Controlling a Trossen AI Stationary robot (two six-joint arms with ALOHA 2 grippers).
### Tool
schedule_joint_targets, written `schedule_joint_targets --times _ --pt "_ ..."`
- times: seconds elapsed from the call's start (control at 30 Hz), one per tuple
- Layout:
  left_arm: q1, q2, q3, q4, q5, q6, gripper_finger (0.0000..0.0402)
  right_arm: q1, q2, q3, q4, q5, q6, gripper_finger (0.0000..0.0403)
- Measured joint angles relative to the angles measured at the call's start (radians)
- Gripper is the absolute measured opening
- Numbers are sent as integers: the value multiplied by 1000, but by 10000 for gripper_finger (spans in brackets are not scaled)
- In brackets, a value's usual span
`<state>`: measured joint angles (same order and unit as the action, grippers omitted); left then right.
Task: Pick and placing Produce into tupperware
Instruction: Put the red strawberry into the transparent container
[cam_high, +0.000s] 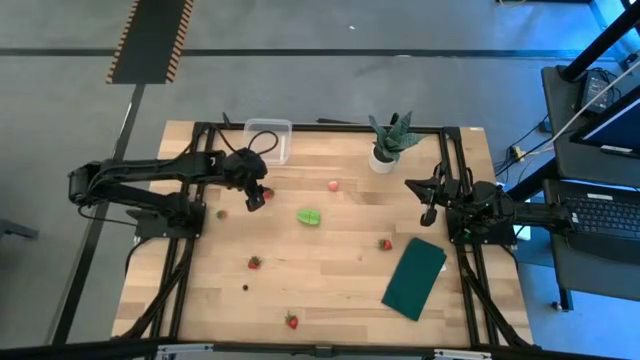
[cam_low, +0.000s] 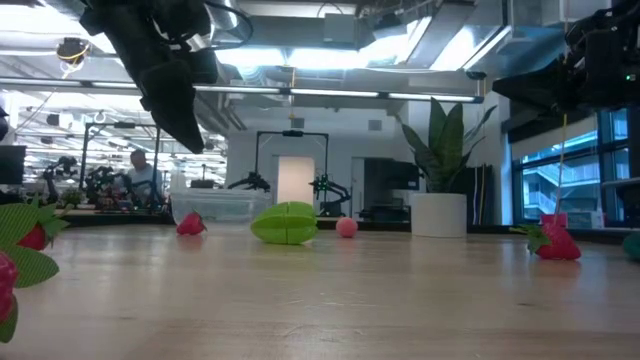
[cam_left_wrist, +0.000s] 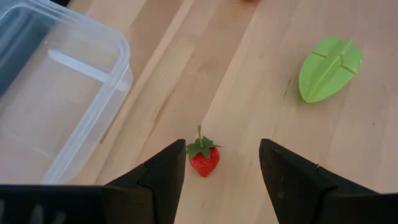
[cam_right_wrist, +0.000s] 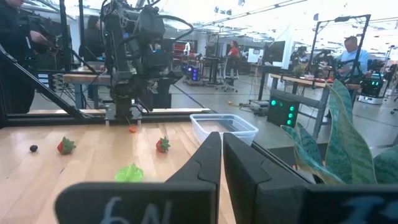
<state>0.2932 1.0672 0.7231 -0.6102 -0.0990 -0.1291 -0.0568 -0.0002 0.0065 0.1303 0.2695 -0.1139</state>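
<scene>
My left gripper (cam_left_wrist: 222, 148) is open and hovers above one small red strawberry (cam_left_wrist: 204, 160) that lies on the table near the clear tupperware (cam_left_wrist: 56, 93); the berry shows between the fingers, nearer one of them. In the high view this gripper (cam_high: 256, 197) is just in front of the tub (cam_high: 268, 140). The green lumpy piece (cam_high: 309, 216) and the pinkish round fruit (cam_high: 333, 185) lie to the right of it. Other strawberries (cam_high: 254, 262) (cam_high: 385, 244) (cam_high: 292, 321) lie scattered on the wood. My right gripper (cam_high: 428, 212) is shut and waits at the table's right side.
A spiky plant in a white pot (cam_high: 386, 150) stands at the far edge, right of the tub. A flat dark green rectangle (cam_high: 414, 277) lies near the right edge. One more strawberry (cam_high: 222, 213) sits close to the left arm's base. People show in the room behind.
</scene>
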Motion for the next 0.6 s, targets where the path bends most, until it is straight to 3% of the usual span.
schedule_joint_targets --times 0.2,0.4,0.6 --pt "0 0 0 -3 0 -1 215 0 0 0 0 0 0 22" --pt "0 0 0 -2 22 -3 262 0 0 0 0 0 -4 22" --pt "0 0 0 0 16 -165 282 0 0 0 0 0 -4 22"
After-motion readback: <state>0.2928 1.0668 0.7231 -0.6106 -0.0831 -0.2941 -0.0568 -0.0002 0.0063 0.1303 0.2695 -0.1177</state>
